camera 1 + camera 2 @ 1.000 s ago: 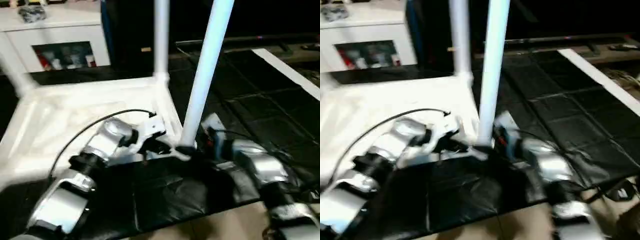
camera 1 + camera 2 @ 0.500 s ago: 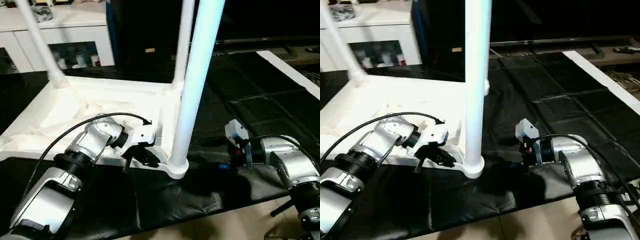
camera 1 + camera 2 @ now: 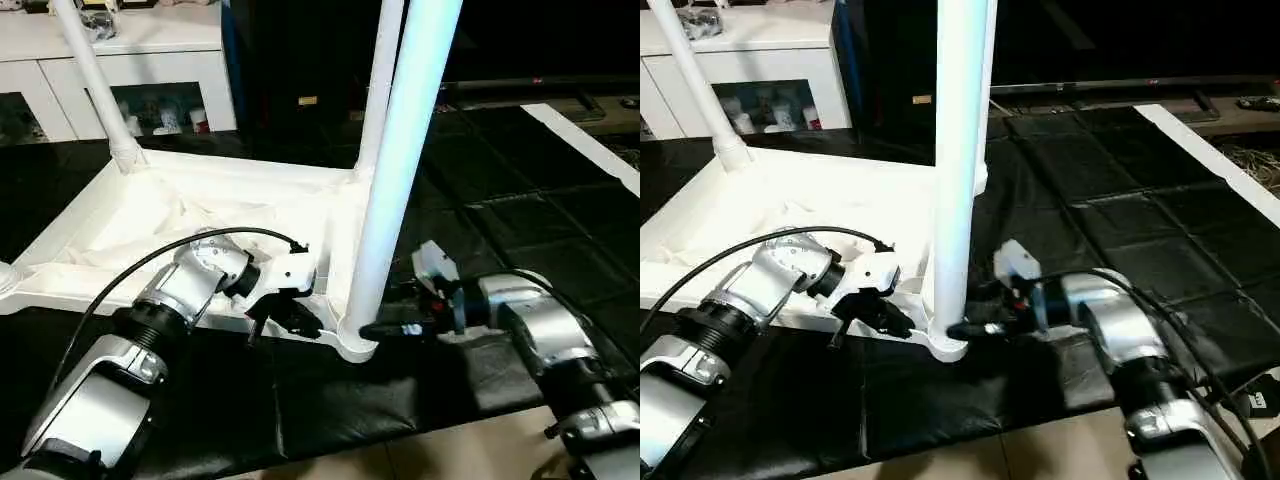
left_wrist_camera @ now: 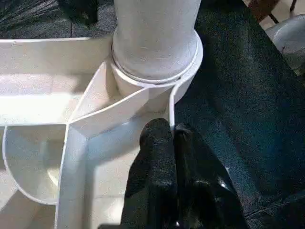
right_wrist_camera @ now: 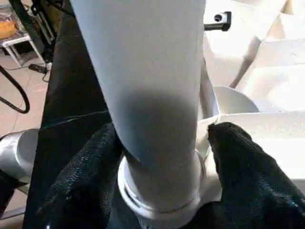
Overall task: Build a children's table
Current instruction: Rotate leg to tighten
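White plastic dominates the left of the work table, where the tabletop [image 3: 190, 230] lies upside down on black matting [image 3: 500, 210], ribbed underside up. Three legs stand in its corner sockets: the near leg [image 3: 400, 170] rises steeply from the socket nearest the robot, a second leg [image 3: 378, 90] stands just behind it at the far corner, and a third [image 3: 95, 85] leans up from the far left corner.

The left hand [image 3: 300, 322] rests at the tabletop's near edge just beside the near socket, its two black fingers [image 4: 164, 162] pressed together and gripping between them the white rim beside the socket.

The right hand [image 3: 385, 328] reaches in level from the other side, at the foot of the near leg. Its fingers [image 5: 243, 162] stand apart, one on either side of the tube just above the socket collar; whether they press on the tube cannot be told.

A white cabinet [image 3: 130, 60] with glass doors stands behind the tabletop's far left edge. A pale strip [image 3: 585, 145] borders the matting on the right, with open mat between it and the tabletop. Light flooring [image 3: 450, 455] shows at the matting's near edge. No writing can be read anywhere.
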Available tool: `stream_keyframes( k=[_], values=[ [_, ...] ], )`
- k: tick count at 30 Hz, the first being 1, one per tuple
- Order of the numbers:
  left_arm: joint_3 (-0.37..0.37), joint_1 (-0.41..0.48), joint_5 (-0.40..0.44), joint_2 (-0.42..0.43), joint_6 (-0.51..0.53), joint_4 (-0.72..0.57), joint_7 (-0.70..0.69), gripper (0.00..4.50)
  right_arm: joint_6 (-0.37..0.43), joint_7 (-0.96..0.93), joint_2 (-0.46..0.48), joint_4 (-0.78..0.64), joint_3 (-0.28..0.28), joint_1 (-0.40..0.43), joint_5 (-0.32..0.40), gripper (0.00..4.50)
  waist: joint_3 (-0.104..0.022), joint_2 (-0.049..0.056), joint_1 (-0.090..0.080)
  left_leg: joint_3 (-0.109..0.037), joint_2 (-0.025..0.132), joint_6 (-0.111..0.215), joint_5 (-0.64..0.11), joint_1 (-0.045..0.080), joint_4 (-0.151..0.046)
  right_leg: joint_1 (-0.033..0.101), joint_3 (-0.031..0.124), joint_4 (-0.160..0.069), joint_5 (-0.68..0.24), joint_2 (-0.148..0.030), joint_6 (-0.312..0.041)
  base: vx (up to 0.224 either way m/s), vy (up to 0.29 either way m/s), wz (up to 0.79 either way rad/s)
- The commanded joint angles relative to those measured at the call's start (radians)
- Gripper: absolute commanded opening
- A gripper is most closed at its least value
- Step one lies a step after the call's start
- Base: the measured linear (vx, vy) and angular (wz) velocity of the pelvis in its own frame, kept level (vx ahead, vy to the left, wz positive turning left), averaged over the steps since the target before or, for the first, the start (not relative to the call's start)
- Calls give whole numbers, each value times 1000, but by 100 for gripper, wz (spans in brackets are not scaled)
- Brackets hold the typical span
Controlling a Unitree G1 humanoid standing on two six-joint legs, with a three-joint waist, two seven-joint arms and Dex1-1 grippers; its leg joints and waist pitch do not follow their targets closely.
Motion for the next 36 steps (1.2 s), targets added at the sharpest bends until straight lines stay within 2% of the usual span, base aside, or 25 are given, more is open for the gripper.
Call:
stream_keyframes(
  k=[1, 5, 6, 7, 8, 11, 12, 16, 20, 21, 23, 24, 26, 28, 29, 30, 34, 36],
  values=[
    [-31, 8, 10, -9, -12, 1, -18, 0, -5, -1, -4, 10, 4, -21, -11, 270, -60, -5, -2, 14, 17, 81, -116, -13, -56, 66, 49, -52, -239, -52, -205, 0, 0, 0],
    [-29, 8, 12, -8, -11, 3, -13, 0, 3, 20, -2, 17, 10, -30, -2, 229, -61, -5, -2, 14, 17, 83, -114, -12, -56, 67, 50, -51, -237, -52, -203, 0, 0, 0],
    [-29, 8, 12, -8, -11, 3, -13, 0, 3, 20, -2, 17, 10, -30, -2, 225, -60, -10, -2, 15, 17, 84, -115, -13, -56, 67, 50, -52, -241, -51, -202, 0, 0, 0],
    [-29, 8, 12, -8, -11, 2, -13, 0, 3, 22, -2, 18, 10, -31, -1, 225, -60, -9, -1, 15, 17, 84, -114, -13, -56, 67, 50, -52, -245, -51, -200, 0, 0, 0],
    [-29, 8, 12, -8, -10, 3, -11, 0, 5, 25, -1, 18, 11, -31, 2, 207, -60, -8, -1, 14, 17, 84, -108, -13, -56, 67, 50, -51, -243, -52, -198, 0, 0, 0],
    [-24, 6, 10, -11, -2, 5, -3, 0, 13, 33, 3, 12, 15, -27, 8, 203, -61, -8, -1, 14, 17, 85, -102, -13, -55, 67, 50, -50, -233, -52, -200, 0, 0, 0],
    [-22, 5, 10, -15, 13, 6, 6, 0, 18, 33, 6, 5, 16, -21, 11, 202, -62, -4, -2, 15, 17, 85, -101, -12, -54, 67, 50, -49, -223, -51, -204, 0, 0, 0],
    [-9, 0, 12, -38, 55, 16, 56, 0, 34, 19, 14, -21, 11, -2, 21, 198, -61, -2, -2, 15, 17, 82, -111, -11, -54, 67, 50, -51, -222, -50, -210, 0, 0, 0],
    [47, -24, -13, -115, 149, 50, 192, 0, 69, -105, 56, -42, -8, 21, 7, 198, -55, -3, 2, 18, 15, 68, -150, -3, -56, 60, 50, -63, -299, -50, -192, 0, 0, 0],
    [70, -33, -27, -147, 191, 60, 242, 0, 94, -174, 81, -36, -15, 19, -6, 197, -54, -1, 0, 17, 14, 59, -166, -4, -58, 62, 49, -67, -346, -50, -174, 0, 0, 0],
    [103, -44, -48, -198, 253, 71, 317, 0, 137, -302, 127, -10, -33, 4, -28, 196, -51, -4, -10, 15, 8, 40, -181, -7, -60, 61, 47, -76, -423, -48, -134, 0, 0, 0],
    [117, -48, -57, -223, 280, 76, 352, 0, 151, -375, 155, 12, -46, -9, -39, 196, -51, -2, -10, 14, 8, 37, -194, -4, -60, 59, 45, -81, -454, -50, -124, 0, 0, 0],
    [135, -53, -67, -255, 308, 79, 397, 0, 164, -480, 199, 41, -72, -29, -44, 196, -51, -8, -29, 9, 3, 31, -204, -11, -61, 61, 43, -86, -491, -52, -98, 0, 0, 0],
    [155, -58, -73, -294, 339, 84, 445, 0, 202, -603, 257, 64, -104, -51, -39, 196, -52, -6, -43, 9, 1, 37, -194, -15, -60, 60, 45, -86, -478, -50, -102, 0, 0, 0],
    [161, -59, -73, -303, 349, 83, 457, 0, 214, -632, 271, 65, -111, -54, -38, 196, -53, -6, -46, 7, 0, 36, -194, -16, -59, 61, 42, -85, -477, -50, -102, 0, 0, 0],
    [169, -61, -70, -321, 358, 83, 490, 0, 217, -684, 297, 64, -101, -59, -60, 196, -54, -9, -55, 9, -2, 51, -182, -17, -58, 61, 43, -88, -462, -48, -102, 0, 0, 0],
    [180, -64, -71, -349, 384, 72, 528, 0, 224, -789, 354, 89, -110, -84, -93, 196, -57, -6, -66, 8, -1, 64, -153, -19, -57, 61, 46, -77, -389, -47, -134, 0, 0, 0],
    [181, -61, -69, -353, 395, 62, 536, 0, 202, -806, 365, 101, -99, -87, -117, 196, -56, -5, -68, 9, 1, 69, -151, -18, -58, 60, 47, -76, -365, -47, -148, 0, 0, 0]
  ],
)
